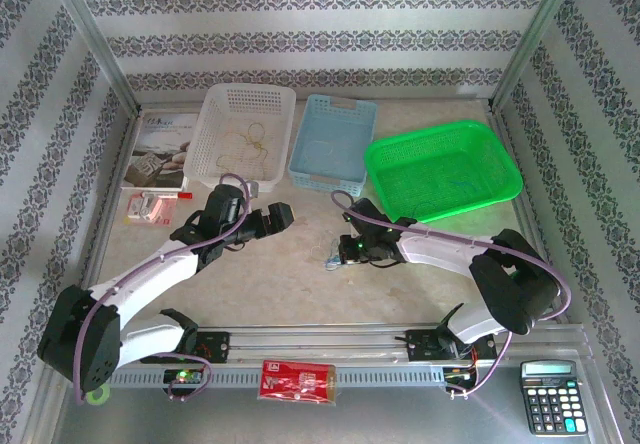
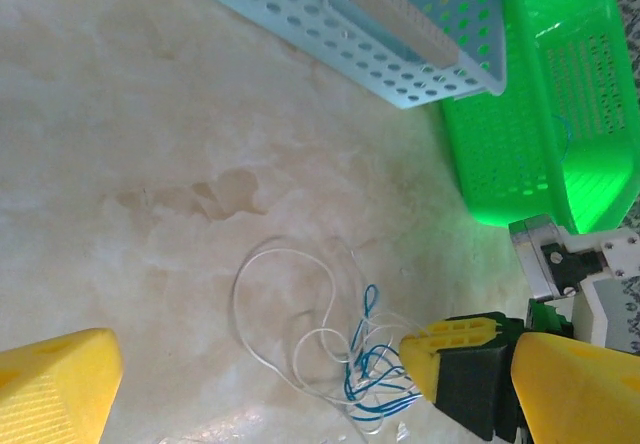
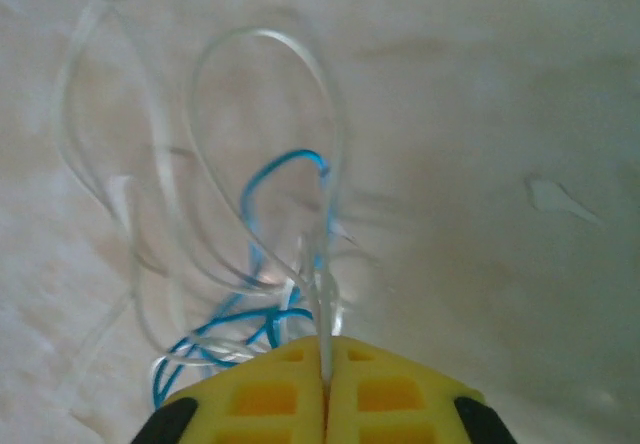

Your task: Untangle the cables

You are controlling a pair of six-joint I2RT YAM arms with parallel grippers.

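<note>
Beige tabletop [image 1: 300, 284], one white cable strand pinched in closed right pincer [image 3: 325, 364], left pincer [image 1: 270, 220] wide apart, empty

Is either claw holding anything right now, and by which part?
The right claw pinches one white strand of the cables, beside the blue tangle. The left claw is open, holding nothing.
</note>
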